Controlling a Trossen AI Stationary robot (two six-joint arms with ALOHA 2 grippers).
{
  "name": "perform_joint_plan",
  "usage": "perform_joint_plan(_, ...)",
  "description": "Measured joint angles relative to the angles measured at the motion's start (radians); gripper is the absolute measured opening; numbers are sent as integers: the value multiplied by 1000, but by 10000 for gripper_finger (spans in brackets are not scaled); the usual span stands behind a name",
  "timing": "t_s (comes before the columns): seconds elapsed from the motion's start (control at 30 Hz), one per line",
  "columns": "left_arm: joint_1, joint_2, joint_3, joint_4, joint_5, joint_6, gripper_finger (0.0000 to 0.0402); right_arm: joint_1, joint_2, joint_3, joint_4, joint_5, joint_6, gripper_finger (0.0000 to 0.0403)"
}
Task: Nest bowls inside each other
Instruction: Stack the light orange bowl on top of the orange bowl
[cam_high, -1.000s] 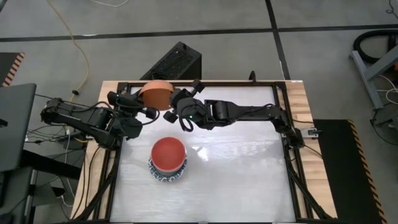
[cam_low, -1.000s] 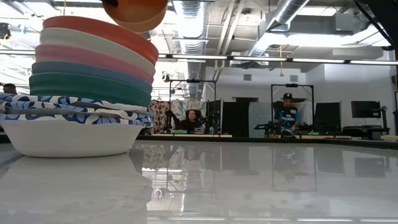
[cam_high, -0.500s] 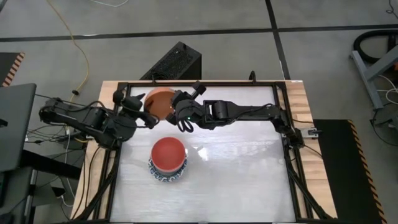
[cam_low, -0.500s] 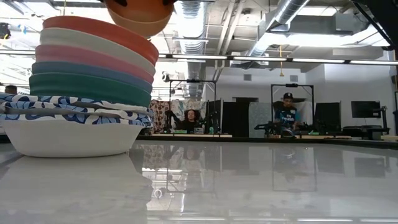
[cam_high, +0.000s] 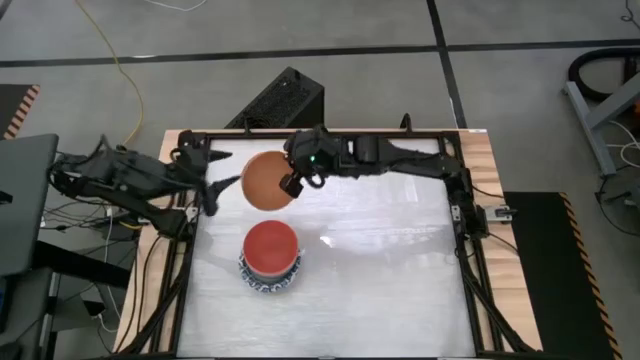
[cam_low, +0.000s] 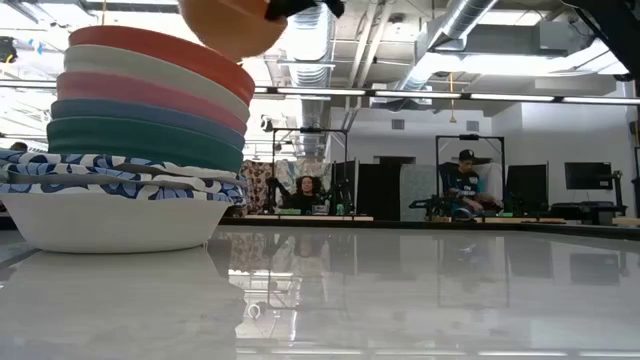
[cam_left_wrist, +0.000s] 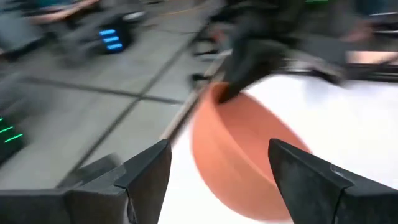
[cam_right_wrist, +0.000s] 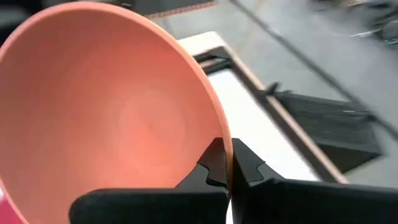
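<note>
An orange bowl hangs in the air just beyond the stack of bowls, its opening up. My right gripper is shut on it. The stack stands on the white table with a red bowl on top and a blue-patterned white bowl at the bottom. In the low view the orange bowl shows above the stack's right side. My left gripper stands open to the left of the orange bowl, apart from it. In the left wrist view the orange bowl lies ahead of the spread fingers. My right gripper pinches the orange bowl's rim on its right side, one finger inside the bowl and one outside. The fingers come from the table's right and far side, slanting down. The bowl is lifted clear, opening up, a little tilted.
A black frame rims the table. A black box lies on the floor past the far edge. Bare white table spreads to the right of the stack. People sit in the room behind.
My left gripper has opened, let go of the orange bowl and turned. My right gripper has carried the bowl toward the near edge and the stack. The bowl has tipped from lying on its side to opening up.
</note>
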Motion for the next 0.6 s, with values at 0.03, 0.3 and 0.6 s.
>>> perform_joint_plan(0.03, 0, -10, 10, 0, 56, 20, 258, -8, -3, 0, -6, -47, 7, 5)
perform_joint_plan(0.3, 0, -100, 44, 2, 394, 62, 258, -3, 13, 0, -37, -329, 60, 5)
perform_joint_plan(0.6, 0, -188, 45, 2, 437, 22, 258, 22, 14, -3, -52, -370, 116, 5)
